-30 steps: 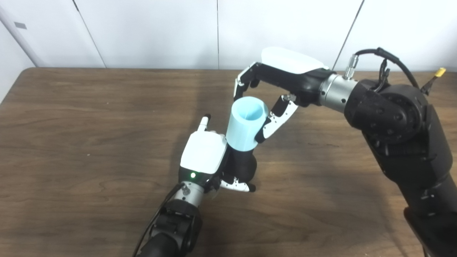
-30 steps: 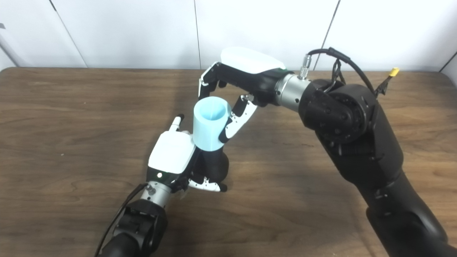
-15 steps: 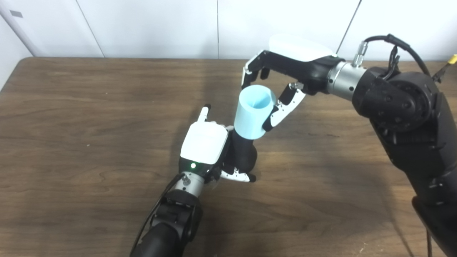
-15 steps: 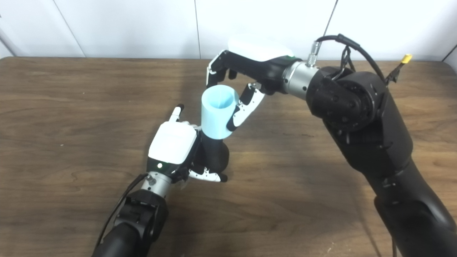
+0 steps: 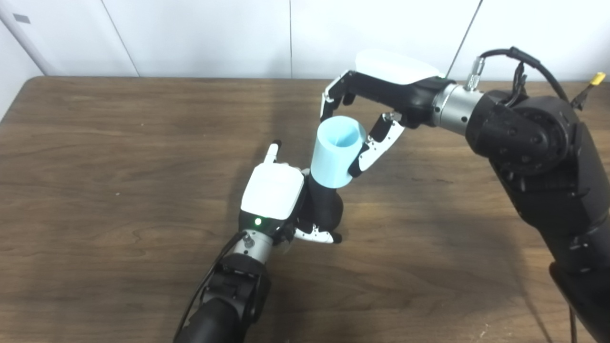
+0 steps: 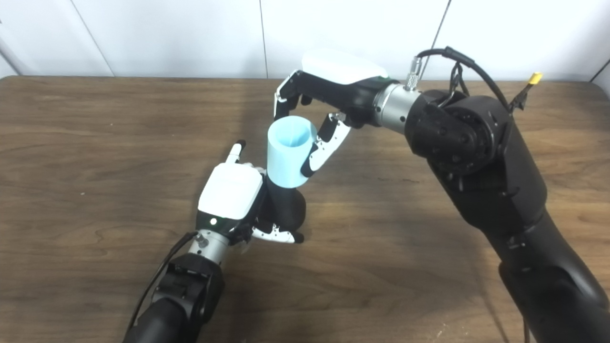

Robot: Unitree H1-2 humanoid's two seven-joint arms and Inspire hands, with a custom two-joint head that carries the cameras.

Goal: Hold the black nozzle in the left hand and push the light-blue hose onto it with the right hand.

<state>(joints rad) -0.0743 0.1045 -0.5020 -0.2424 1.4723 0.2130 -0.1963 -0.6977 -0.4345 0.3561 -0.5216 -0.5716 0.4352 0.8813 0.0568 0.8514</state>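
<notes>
Both hands are busy over the table (image 5: pixel 95 157): left hand (image 5: pixel 279 200) clenched around the black nozzle (image 5: pixel 325 206), held upright, while right hand (image 5: pixel 376 107) grasps the hose (image 5: pixel 333 155), its lower end seated over the nozzle's top.

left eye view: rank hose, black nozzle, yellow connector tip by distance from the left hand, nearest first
1. black nozzle: held in the left hand.
2. light-blue hose: just above, atop the nozzle, gripped by the right hand.
3. yellow connector tip: far right, by the wall.
</notes>
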